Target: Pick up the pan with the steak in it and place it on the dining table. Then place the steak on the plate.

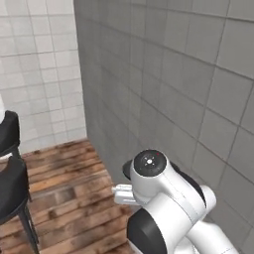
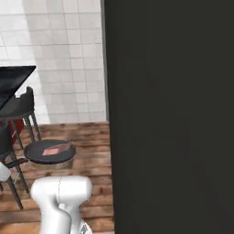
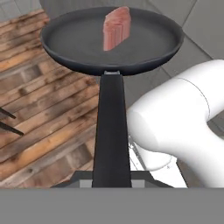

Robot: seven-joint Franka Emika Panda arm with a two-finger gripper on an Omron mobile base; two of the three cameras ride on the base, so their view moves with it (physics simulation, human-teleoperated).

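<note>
Hand view, nearest the lens: the pan handle runs straight up from the bottom edge, where its base sinks between dark shapes at the grey band. The fingertips cannot be made out there, so the jaw state cannot be told, though the pan hangs in the air above the floor with its handle leading to the hand. The steak lies inside the pan bowl, toward the far side, appearing to stand on edge from this angle. The pan's far rim nearly meets the top edge of the picture.

Right base view: the pan appears as a dark disc above the wooden floor, with the steak flat on it. The handle runs left from the pan toward the white part cut off at the left edge. A large dark panel blocks the right half of this picture. Beyond the pan, a black stool stands beside the dining table, whose black top is cut off at the left edge. Open floor lies between the pan and the white tiled wall.

Left base view: a grey tiled wall stands close on the arm's right. A black chair is cut off at the left edge, with bare floor between it and the grey wall.
</note>
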